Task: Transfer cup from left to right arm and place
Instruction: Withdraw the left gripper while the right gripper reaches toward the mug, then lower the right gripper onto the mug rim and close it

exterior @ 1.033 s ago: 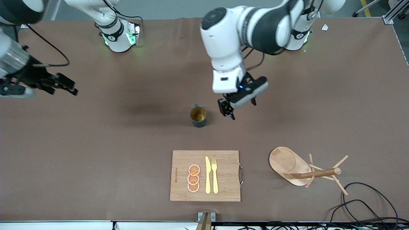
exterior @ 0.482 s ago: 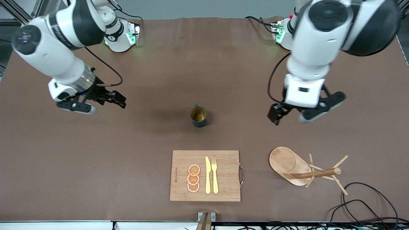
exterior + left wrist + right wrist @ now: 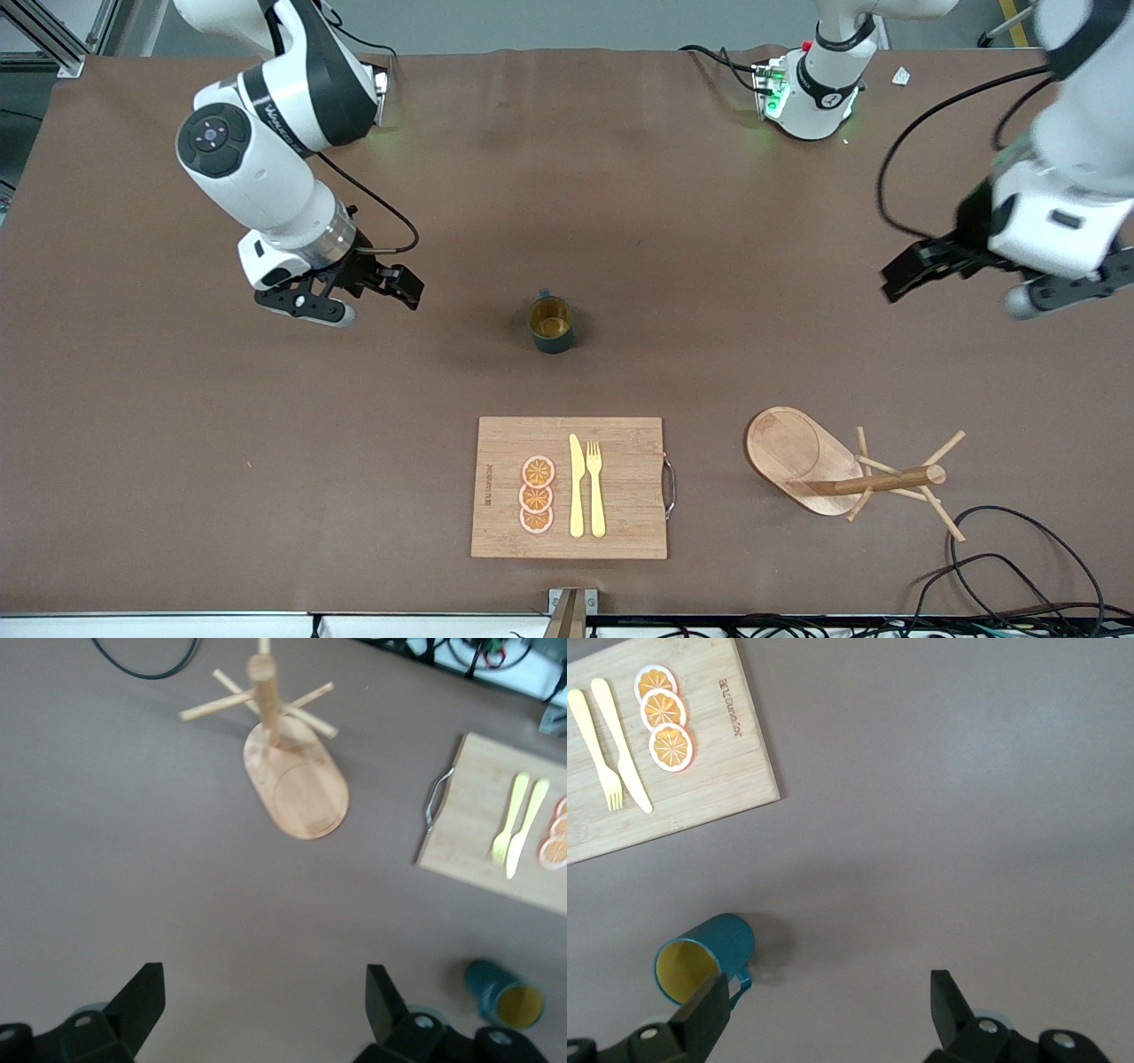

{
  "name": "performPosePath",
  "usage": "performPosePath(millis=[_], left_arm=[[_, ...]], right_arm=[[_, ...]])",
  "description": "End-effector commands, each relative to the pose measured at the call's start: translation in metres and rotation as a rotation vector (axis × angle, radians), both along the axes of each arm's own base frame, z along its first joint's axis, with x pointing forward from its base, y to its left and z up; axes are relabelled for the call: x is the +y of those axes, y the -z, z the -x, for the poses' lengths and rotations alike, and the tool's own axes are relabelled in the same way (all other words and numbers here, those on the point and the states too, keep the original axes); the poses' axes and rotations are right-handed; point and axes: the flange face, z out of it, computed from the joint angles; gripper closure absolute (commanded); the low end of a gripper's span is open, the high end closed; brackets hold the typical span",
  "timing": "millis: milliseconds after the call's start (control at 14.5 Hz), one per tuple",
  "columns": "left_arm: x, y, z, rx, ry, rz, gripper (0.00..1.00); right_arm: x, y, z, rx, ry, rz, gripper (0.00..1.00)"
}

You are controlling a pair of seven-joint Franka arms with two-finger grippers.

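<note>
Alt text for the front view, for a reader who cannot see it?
A cup stands upright mid-table, held by neither arm. The open right gripper and open left gripper hover over bare table toward their own ends. Nearer the camera lie a cutting board and a peg rack.

A burned-in brand mark on the cutting board (image 3: 735, 704) is too small to read.
</note>
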Motion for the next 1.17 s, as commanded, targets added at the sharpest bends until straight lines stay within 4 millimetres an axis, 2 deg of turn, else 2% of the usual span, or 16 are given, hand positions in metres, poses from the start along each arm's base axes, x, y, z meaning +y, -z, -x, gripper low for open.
performPosePath(millis=[0,207,413,482,689,895,964,1102], left_arm=[[0.028,-0.007,0.018,0.047,0.12,0.021,0.0],[0.052,-0.006,0.038,0.08,0.178,0.017,0.0],[0.039,-0.006,0.05,0.086,0.204,0.002,0.0],[0.037,-0.008,0.053,0.08,0.207,0.001,0.0],[0.041,0.0,0.063,0.059,0.198,-0.004,0.0],[0.03,-0.002,0.07,0.05,0.212,-0.01,0.0],[0.028,-0.002,0.071,0.05,0.217,-0.012,0.0],[0.024,-0.001,0.071,0.05,0.232,-0.054,0.0]], right_arm=[[0.007,0.0,0.0,0.0,0.033,0.0,0.0],[0.024,0.008,0.007,0.011,0.028,0.007,0.0],[0.053,0.033,0.009,-0.003,0.054,0.018,0.0],[0.071,0.043,0.012,-0.012,0.056,0.019,0.0],[0.105,0.069,0.01,-0.021,0.059,0.016,0.0],[0.141,0.1,0.013,-0.018,0.043,0.022,0.0],[0.149,0.11,0.017,-0.014,0.028,0.032,0.0],[0.155,0.127,0.014,-0.025,0.021,0.036,0.0]])
